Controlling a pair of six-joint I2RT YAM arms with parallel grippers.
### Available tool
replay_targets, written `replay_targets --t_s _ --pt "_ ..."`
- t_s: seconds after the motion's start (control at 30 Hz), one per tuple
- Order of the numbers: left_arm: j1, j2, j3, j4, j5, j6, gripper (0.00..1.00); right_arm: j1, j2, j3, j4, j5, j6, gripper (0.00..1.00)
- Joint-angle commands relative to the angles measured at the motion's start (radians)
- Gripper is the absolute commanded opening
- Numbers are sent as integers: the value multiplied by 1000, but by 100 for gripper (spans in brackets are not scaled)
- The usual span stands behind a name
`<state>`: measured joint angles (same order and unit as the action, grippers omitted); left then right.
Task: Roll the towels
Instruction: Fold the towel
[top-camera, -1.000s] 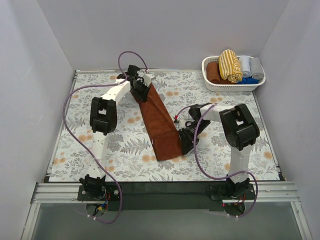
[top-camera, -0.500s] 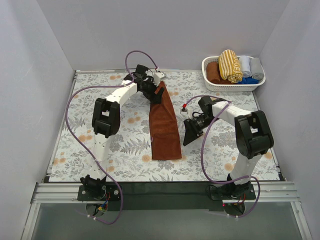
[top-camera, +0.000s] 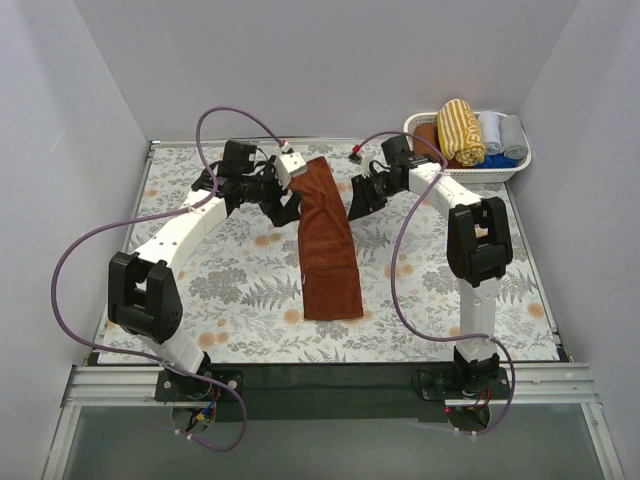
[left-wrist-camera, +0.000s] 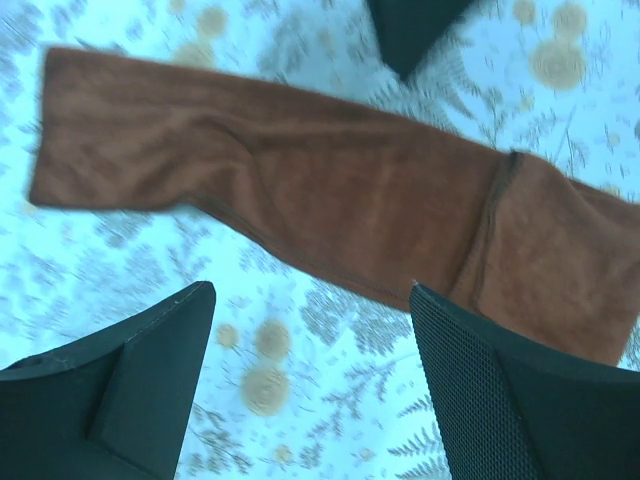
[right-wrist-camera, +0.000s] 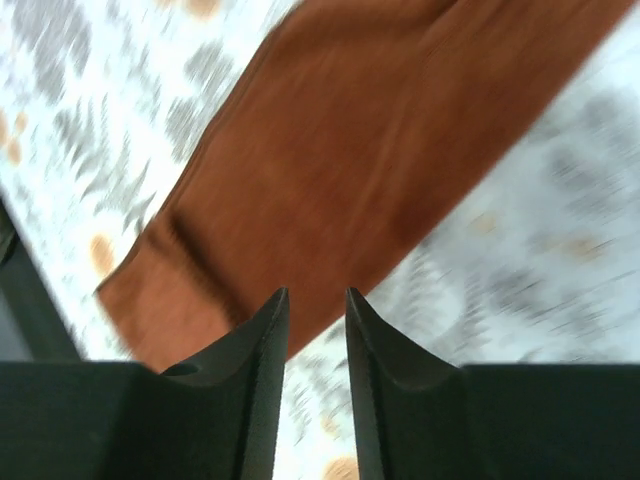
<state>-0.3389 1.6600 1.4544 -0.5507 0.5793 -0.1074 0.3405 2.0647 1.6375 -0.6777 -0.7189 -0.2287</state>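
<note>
Left gripper (left-wrist-camera: 312, 292) and right gripper (right-wrist-camera: 317, 295) have shifted to flank the far end of the long rust-brown cloth towel (top-camera: 328, 240), now released flat at centre. Left jaws stand wide; right jaws narrowly parted, empty. Rolling may start.

No legible text, labels, brands or numbers, on rust-brown towel (top-camera: 328, 245), basket (top-camera: 413, 150), floral table (top-camera: 220, 290)

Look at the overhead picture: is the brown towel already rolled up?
No, the brown towel lies flat and stretched out on the table, with no rolled part showing.
</note>
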Motion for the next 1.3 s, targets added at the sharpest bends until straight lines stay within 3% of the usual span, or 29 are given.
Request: replay_targets --t_s 0.0,0.03,0.07,0.13,0.23,0.37,0.57,1.03,1.27 --pt "8 -54 -133 6 28 20 73 0 76 152 179 114 147 30" --pt "9 -69 -155 6 25 25 73 0 103 224 220 142 169 27" --pt "9 -94 -169 6 28 26 72 2 127 266 243 238 207 15" --pt "9 -114 -204 11 11 22 72 6 192 355 321 346 319 1" --pt "12 -135 -227 9 -22 6 72 22 264 418 391 453 338 1" --pt "35 -146 -253 -2 -22 -32 72 38 314 435 477 359 371 1" --pt "96 -112 -249 -44 -6 -81 72 69 385 478 569 335 413 1" --pt "189 15 -137 -118 117 -164 71 83 485 415 779 486 618 1" --pt "199 12 -114 -147 108 -167 71 57 511 348 765 524 747 1"
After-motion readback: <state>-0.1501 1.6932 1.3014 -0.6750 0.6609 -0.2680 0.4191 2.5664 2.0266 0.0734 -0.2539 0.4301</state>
